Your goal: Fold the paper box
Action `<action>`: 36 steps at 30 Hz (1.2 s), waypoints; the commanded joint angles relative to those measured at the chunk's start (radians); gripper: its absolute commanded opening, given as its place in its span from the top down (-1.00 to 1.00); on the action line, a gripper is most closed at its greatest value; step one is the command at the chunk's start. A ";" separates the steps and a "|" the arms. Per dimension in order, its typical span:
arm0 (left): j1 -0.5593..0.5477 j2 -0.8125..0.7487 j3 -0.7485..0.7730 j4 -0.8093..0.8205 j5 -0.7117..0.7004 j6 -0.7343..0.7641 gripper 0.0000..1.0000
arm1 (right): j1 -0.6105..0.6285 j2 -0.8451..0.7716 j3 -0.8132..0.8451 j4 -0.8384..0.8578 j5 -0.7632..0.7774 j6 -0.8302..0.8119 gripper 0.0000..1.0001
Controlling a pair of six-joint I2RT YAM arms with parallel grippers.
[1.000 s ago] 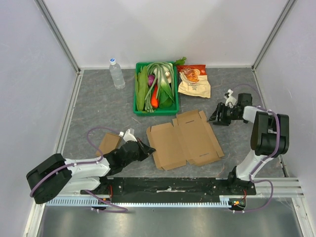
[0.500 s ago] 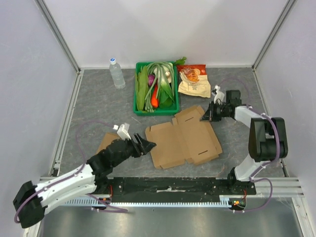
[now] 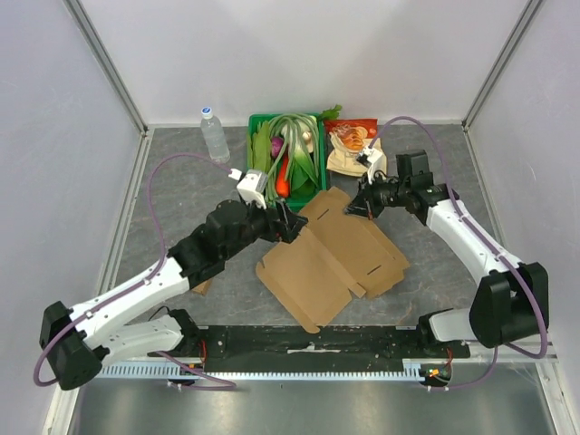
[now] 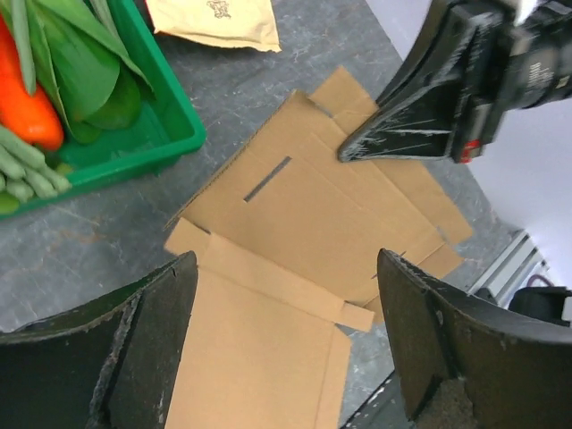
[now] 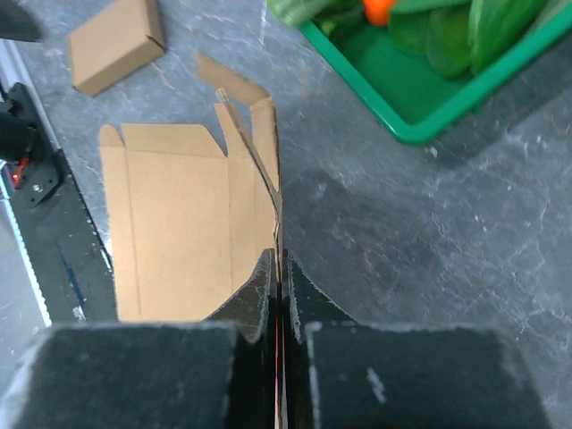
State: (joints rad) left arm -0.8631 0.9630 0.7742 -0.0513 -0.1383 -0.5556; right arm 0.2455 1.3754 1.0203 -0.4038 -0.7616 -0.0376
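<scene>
Both arms have swung in over the cardboard box blank [image 3: 331, 261] lying mid tabletop [image 3: 181, 195]: my right gripper [image 3: 350, 210] pinches its far flap to lift it, and my left gripper [image 3: 288, 225] hovers spread, ready to brace.

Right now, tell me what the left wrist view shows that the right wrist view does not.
Only the left wrist view: a beige pouch at the top edge, a slot cut in the cardboard, and the left gripper, open above the sheet. Only the right wrist view: a small folded box lying apart from the sheet. Both: the flat cardboard box, the green crate of vegetables, and the right gripper shut on the cardboard's edge.
</scene>
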 commanded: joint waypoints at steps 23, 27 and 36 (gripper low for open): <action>0.343 0.290 0.465 -0.179 0.867 0.286 0.35 | 0.255 0.045 0.374 -0.276 -0.162 -0.248 1.00; 0.345 0.307 0.467 -0.206 0.927 0.315 0.63 | 0.253 0.033 0.389 -0.257 -0.176 -0.240 1.00; 0.340 0.316 0.464 -0.197 0.974 0.322 0.52 | 0.261 0.057 0.439 -0.222 -0.174 -0.199 1.00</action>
State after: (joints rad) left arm -0.5232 1.2720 1.2148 -0.2470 0.7677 -0.2790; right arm 0.5003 1.4223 1.3933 -0.6701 -0.9024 -0.2543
